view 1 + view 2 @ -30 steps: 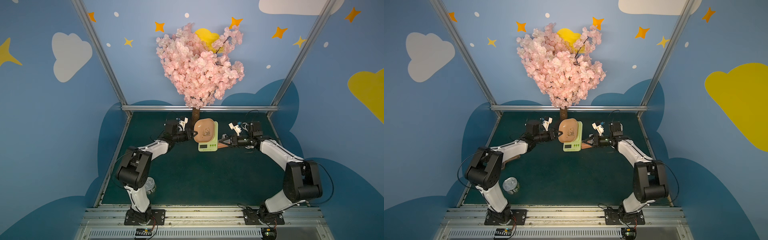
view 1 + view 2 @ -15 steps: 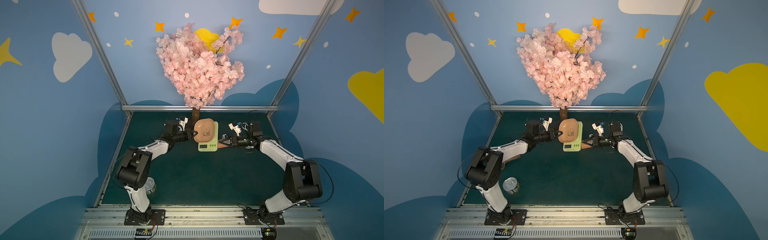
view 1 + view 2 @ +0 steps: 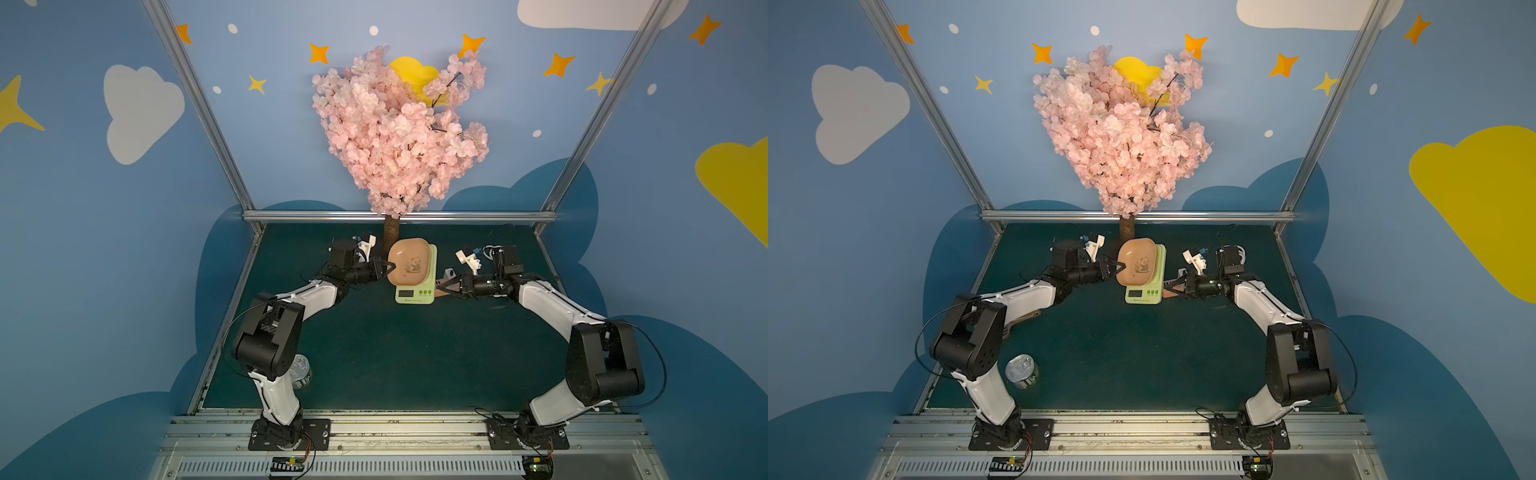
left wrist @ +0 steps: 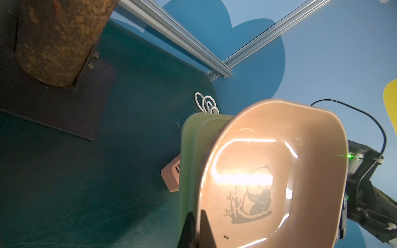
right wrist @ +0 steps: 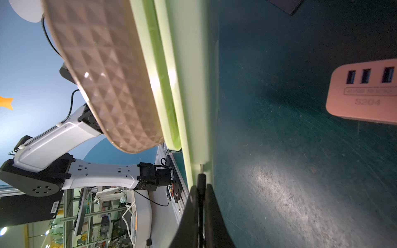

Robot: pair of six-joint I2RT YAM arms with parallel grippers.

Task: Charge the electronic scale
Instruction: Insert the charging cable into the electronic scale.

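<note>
Left gripper (image 3: pixel 385 267): squeezed shut on the rim of the peach tray (image 3: pixel 411 262), with that side of the tray tipped up off the green body below. Right gripper (image 3: pixel 439 286): squeezed almost flat on a thin dark plug (image 5: pixel 201 182), plug tip right up against the side edge of the electronic scale (image 3: pixel 414 293). Electronic scale far back over the worktop (image 3: pixel 415 365), green body held up off it, just in front of the tree trunk (image 3: pixel 391 232) and near the back rail (image 3: pixel 399 216). Little room behind it. Tight on the right side too: pink power strip (image 5: pixel 363 92) just beside it, partly hidden under the right gripper, with a gap of bare worktop between the two in the right wrist view. White curled cable (image 4: pixel 207 104) farther back, near the back corner. Lots of bare green room in front, between the two arms, all the way to the front edge. Only a shiny can (image 3: pixel 1022 371) down there, by the foot of the left arm, close to the left edge and well apart from the electronic scale. Nothing different from a second ago: same spots for both arms, same tip on the tray, same tight pinch in both grippers.
</note>
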